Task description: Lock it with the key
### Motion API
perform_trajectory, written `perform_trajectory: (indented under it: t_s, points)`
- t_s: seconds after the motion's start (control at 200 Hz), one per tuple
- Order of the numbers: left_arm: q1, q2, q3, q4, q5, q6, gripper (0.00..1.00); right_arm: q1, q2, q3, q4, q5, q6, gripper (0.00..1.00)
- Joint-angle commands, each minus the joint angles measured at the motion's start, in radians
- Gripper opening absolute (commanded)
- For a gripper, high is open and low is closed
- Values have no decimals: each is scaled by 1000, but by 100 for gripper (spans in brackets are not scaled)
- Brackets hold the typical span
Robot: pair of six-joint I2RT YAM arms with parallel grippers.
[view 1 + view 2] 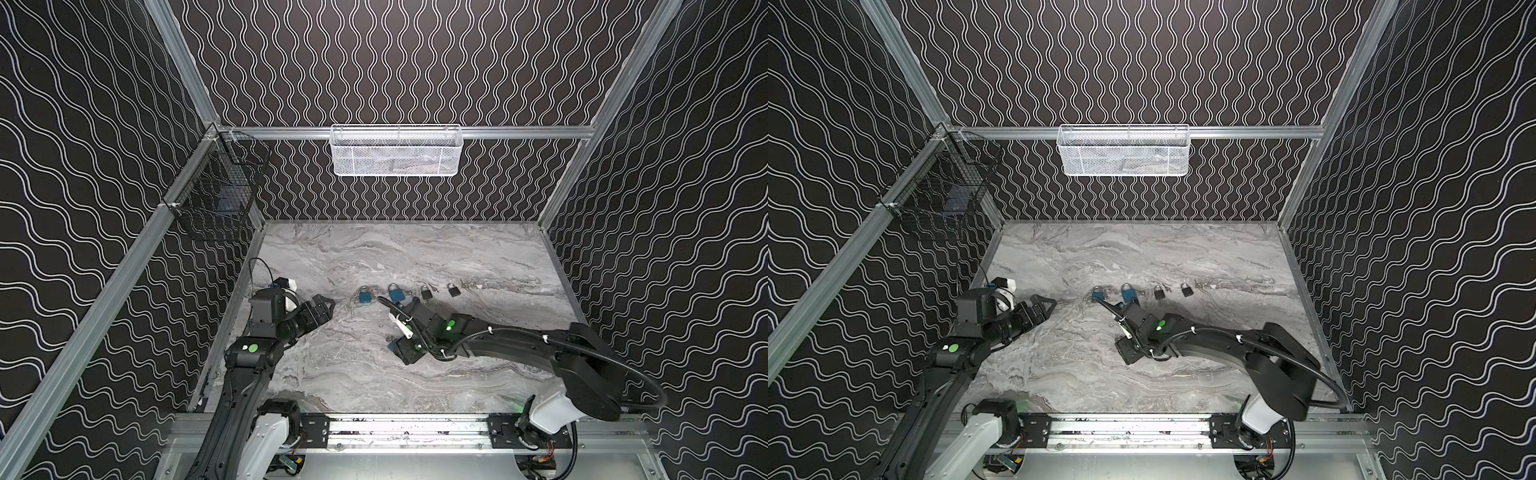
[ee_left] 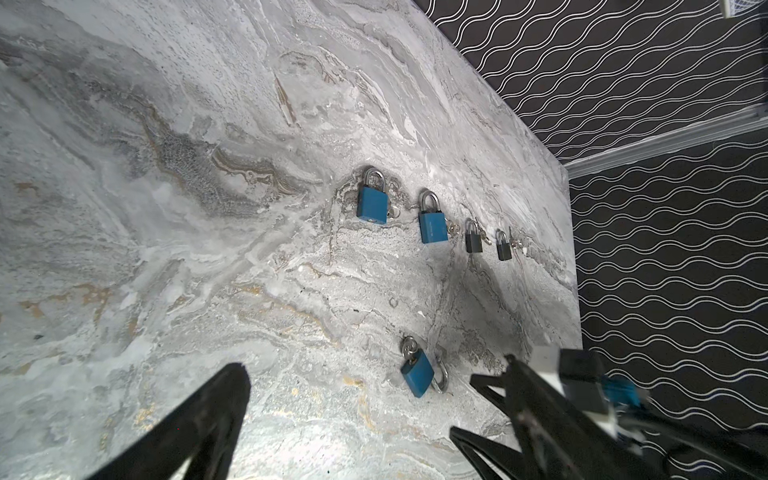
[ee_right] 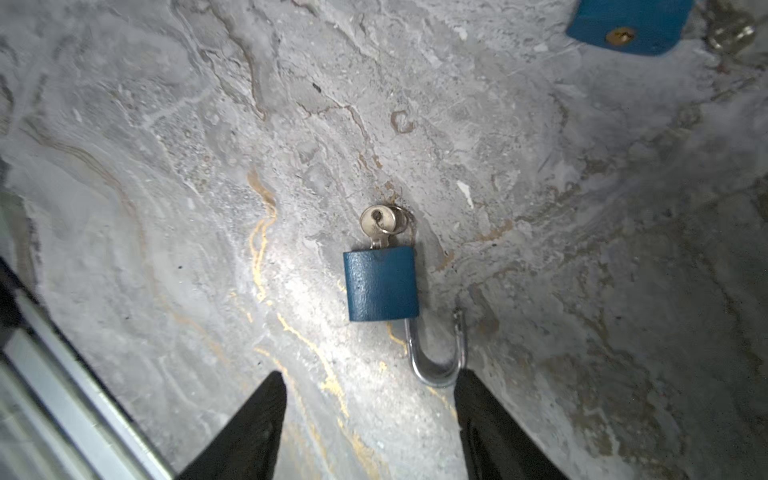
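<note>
Wrist views only — key (image 3: 378,220) in open blue padlock (image 3: 380,284); right gripper (image 3: 370,376), left gripper (image 2: 374,362) both spread, empty.

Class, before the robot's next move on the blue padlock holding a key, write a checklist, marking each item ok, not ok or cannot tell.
1. Key seated in the blue padlock: ok.
2. Shackle pushed shut: not ok, swung out.
3. Right claw open and empty: ok.
4. Right claw clear of shackle: cannot tell, a finger sits at its bend.
5. Left claw open, away from the padlock: ok.
</note>
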Motion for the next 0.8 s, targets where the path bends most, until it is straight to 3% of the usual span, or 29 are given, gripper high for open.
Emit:
perform_trajectory:
  t_s: [0.0, 0.375, 0.796]
  points:
    - [2, 11, -9, 62, 36, -9, 99, 0, -38, -26, 59, -68, 83, 65]
    - [2, 28, -44, 138, 90, -14, 99, 5, -12, -121, 192, -206, 230, 63]
    - [2, 62, -46, 170, 114, -18, 99, -22, 106, -93, 193, -167, 252, 61]
